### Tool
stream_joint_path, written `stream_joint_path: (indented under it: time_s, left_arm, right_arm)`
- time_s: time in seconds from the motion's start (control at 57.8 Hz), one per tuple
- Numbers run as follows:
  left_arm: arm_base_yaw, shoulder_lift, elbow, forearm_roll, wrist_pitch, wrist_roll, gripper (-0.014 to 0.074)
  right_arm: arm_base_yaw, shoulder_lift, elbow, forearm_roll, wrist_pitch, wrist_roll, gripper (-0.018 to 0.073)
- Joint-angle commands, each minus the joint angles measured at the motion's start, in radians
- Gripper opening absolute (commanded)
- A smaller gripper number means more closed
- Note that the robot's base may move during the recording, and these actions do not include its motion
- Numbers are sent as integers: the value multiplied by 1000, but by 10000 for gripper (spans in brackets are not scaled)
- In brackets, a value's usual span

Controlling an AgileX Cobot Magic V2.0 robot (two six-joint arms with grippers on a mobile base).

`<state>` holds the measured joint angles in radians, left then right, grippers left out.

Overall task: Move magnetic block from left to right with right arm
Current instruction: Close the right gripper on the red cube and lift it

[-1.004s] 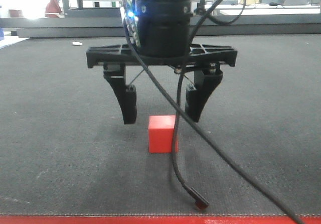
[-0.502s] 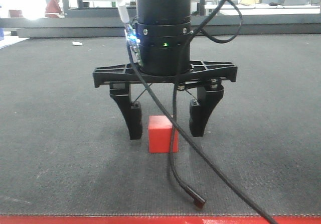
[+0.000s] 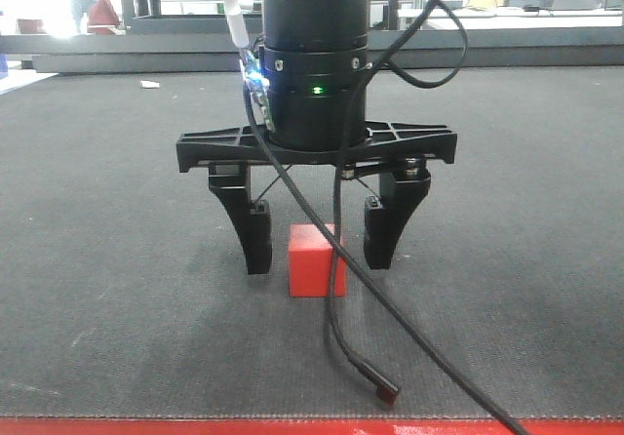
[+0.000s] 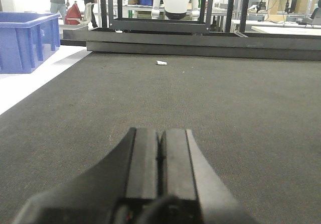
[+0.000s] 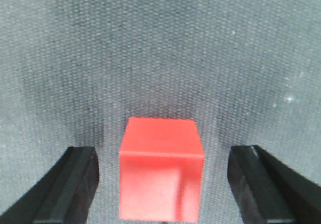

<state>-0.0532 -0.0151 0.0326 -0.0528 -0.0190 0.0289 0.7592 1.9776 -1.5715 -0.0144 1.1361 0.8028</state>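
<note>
The magnetic block point(image 3: 314, 261) is a small red cube resting on the dark grey mat. My right gripper point(image 3: 318, 257) hangs straight above it, open, with one black finger on each side of the cube and a gap at both sides. In the right wrist view the block point(image 5: 161, 169) sits centred between the two fingers point(image 5: 75, 184) of the gripper point(image 5: 163, 156), touching neither. My left gripper point(image 4: 161, 131) is shut with nothing in it, well above bare mat. The block does not show in the left wrist view.
A black cable with a red-tipped plug point(image 3: 388, 393) dangles from the right arm in front of the block. A glossy red strip point(image 3: 312, 427) marks the near table edge. A blue crate point(image 4: 25, 38) stands far left, and a small white scrap point(image 4: 161, 63) lies on the mat.
My right gripper has come down only a little, and its fingertips flank the block. The block has not moved.
</note>
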Motion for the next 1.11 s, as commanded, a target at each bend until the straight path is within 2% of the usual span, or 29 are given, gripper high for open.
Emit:
stream_joint_path:
  time_s: [0.0, 0.26, 0.346, 0.467, 0.537, 0.9, 1.091]
  left_arm:
    - [0, -10, 9, -5, -87, -6, -117]
    - [0, -10, 9, -5, -87, -6, -117]
    - [0, -10, 9, -5, -87, -6, -117]
    - [0, -10, 9, -5, -87, -6, -117]
    - [0, -10, 9, -5, -87, -6, -117]
    - [0, -10, 9, -5, -87, -6, -117]
    - [0, -10, 9, -5, -87, -6, -117]
  right_arm:
    - [4, -48, -33, 0, -15, 0, 624]
    - [4, -48, -33, 0, -20, 0, 599]
    - [4, -48, -33, 0, -16, 0, 527]
    - [4, -48, -33, -3, -1, 0, 373]
    - [4, -48, -33, -4, 3, 0, 333]
    - [4, -115, -33, -17, 41, -8, 328]
    - [4, -212, -28, -23, 6, -167, 328]
